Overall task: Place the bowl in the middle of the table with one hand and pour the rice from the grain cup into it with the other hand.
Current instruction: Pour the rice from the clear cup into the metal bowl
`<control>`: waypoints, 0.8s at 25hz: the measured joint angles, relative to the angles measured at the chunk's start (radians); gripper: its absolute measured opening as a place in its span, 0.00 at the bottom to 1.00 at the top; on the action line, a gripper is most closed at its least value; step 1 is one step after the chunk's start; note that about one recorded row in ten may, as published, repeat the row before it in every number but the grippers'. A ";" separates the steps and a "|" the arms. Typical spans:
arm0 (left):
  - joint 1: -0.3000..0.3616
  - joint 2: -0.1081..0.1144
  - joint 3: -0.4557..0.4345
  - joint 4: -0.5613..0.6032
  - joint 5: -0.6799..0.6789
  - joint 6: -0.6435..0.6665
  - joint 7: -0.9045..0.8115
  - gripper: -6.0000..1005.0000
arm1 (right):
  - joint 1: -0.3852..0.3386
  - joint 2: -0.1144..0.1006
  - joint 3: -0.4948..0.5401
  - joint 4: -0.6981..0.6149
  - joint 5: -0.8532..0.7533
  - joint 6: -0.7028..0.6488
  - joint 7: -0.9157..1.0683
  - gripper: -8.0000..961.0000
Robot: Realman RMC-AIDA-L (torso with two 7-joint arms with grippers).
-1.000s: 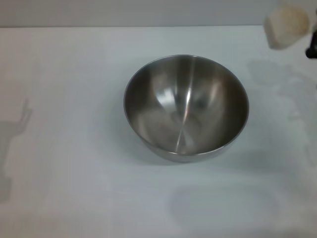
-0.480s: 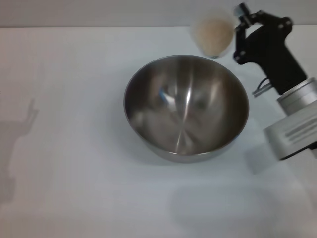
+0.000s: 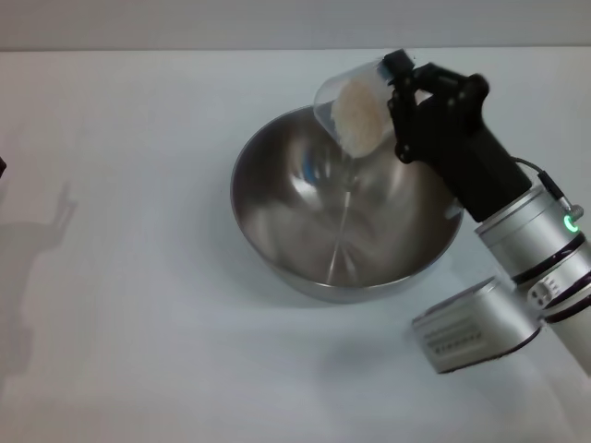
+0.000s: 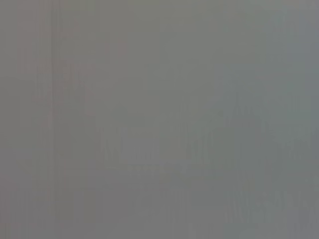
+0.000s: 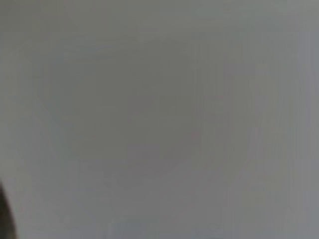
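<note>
Right now the right gripper (image 3: 399, 78) has its fingers clamped on the cup (image 3: 355, 101), tilted over the far rim of the bowl (image 3: 346, 208), mouth facing the bowl's middle. Rice (image 3: 355, 115) fills the cup. The bowl sits on the white worktop (image 3: 138, 305); its inside looks bare.

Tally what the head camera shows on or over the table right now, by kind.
Steel bowl: 1
Grain cup, tilted over the bowl's far rim, rice inside: 1
Right gripper holding the cup: 1
Left gripper: 0, out of view
Total: 3
</note>
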 joint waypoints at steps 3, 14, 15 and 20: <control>-0.001 -0.001 0.002 -0.001 0.000 0.000 -0.001 0.86 | -0.002 0.001 -0.029 0.022 -0.009 -0.011 -0.164 0.01; 0.001 -0.002 0.011 -0.001 0.000 0.003 -0.001 0.86 | -0.008 0.001 -0.037 0.025 -0.088 -0.038 -0.342 0.01; 0.003 -0.002 0.012 -0.002 0.000 0.005 -0.002 0.86 | -0.010 0.001 -0.037 0.025 -0.089 -0.039 -0.349 0.01; 0.008 -0.002 0.012 -0.011 -0.001 0.005 -0.002 0.86 | -0.018 0.001 -0.037 0.025 -0.091 -0.040 -0.384 0.01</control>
